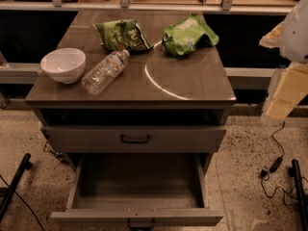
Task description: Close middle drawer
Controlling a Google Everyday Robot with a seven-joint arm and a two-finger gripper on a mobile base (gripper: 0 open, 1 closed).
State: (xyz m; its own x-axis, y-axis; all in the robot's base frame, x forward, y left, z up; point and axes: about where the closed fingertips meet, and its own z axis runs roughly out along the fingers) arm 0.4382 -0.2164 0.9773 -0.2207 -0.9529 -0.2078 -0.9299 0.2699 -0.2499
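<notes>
The middle drawer (137, 186) is pulled far out at the bottom of the camera view. Its deep grey-brown box is bare, and its flat front (96, 218) with a small dark bar handle (141, 223) lies at the frame's lower edge. Above it, a drawer front (86, 138) with a like handle (135, 138) stands only slightly out of the cabinet. My gripper (281, 97) hangs at the far right edge, to the right of the cabinet and level with its top, well apart from the open drawer.
On the cabinet top (192, 81) lie a white bowl (63, 64), a clear plastic bottle (105, 71) on its side and two green chip bags (122, 34) (188, 34). Cables (274, 165) and dark legs (299, 191) are on the speckled floor at the right.
</notes>
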